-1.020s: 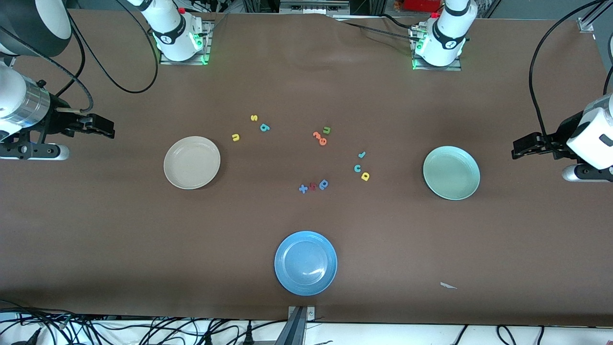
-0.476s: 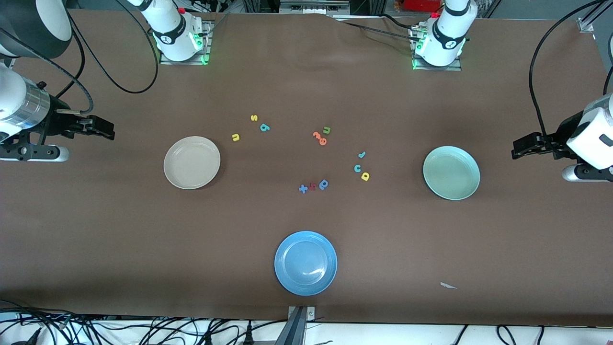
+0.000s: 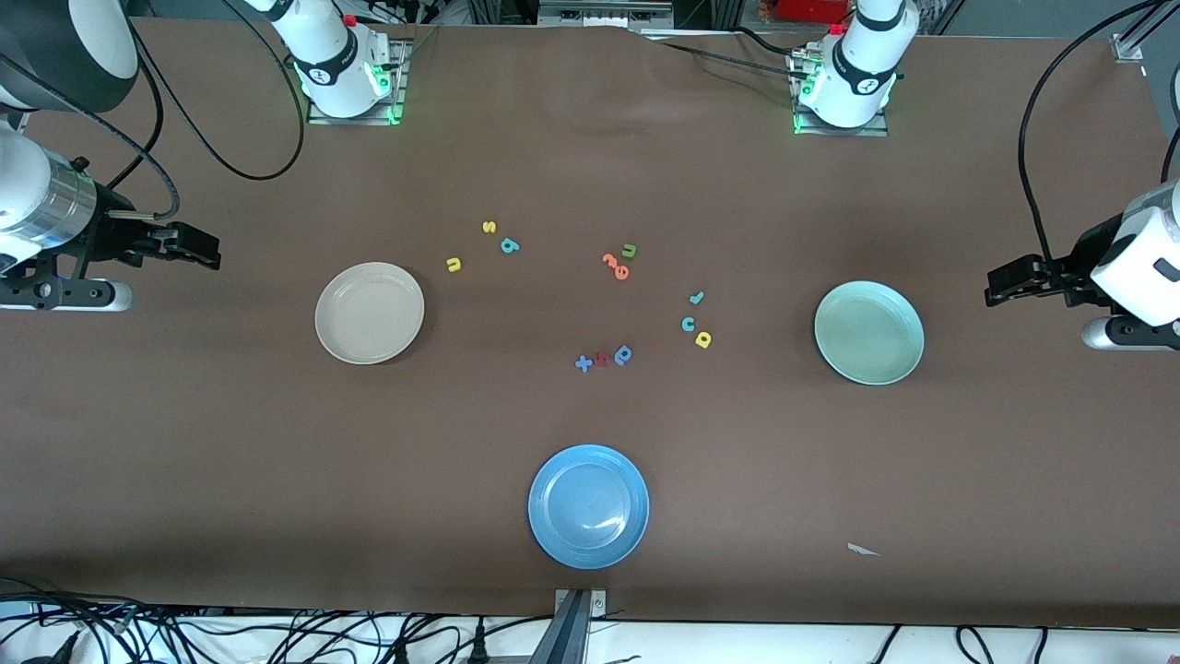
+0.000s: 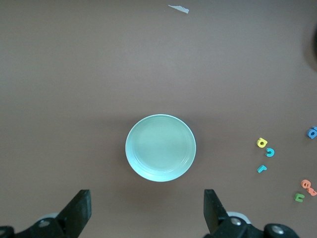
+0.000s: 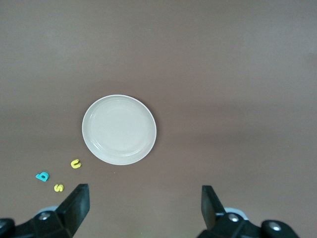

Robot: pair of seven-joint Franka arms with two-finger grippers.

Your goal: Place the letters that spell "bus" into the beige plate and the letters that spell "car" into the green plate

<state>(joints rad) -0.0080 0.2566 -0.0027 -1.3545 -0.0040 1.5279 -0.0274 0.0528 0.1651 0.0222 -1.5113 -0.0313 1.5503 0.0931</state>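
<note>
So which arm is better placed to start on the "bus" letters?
The right arm, probably. Its right gripper hangs open at the beige plate's end, and the yellow u, yellow s and teal b lie beside that plate. The left gripper waits by the green plate.

The table (image 3: 277, 480) wears a matt brown covering, faintly rippled near the arm bases, more like paper or thin felt than wood. The blue plate (image 3: 588, 506) is the glossiest thing here, with a bright streak of reflected light on its smooth well. The beige plate (image 3: 370, 313) and the green plate (image 3: 868, 332) look smooth too, with a duller, satin sheen (plastic or glazed ceramic, hard to tell which). The letters that spell "bus" (image 3: 482, 246) and the letters that spell "car" (image 3: 696, 320) look matt and soft-edged, like foam or dull plastic. A white scrap (image 3: 863, 550) looks like torn paper.
</note>
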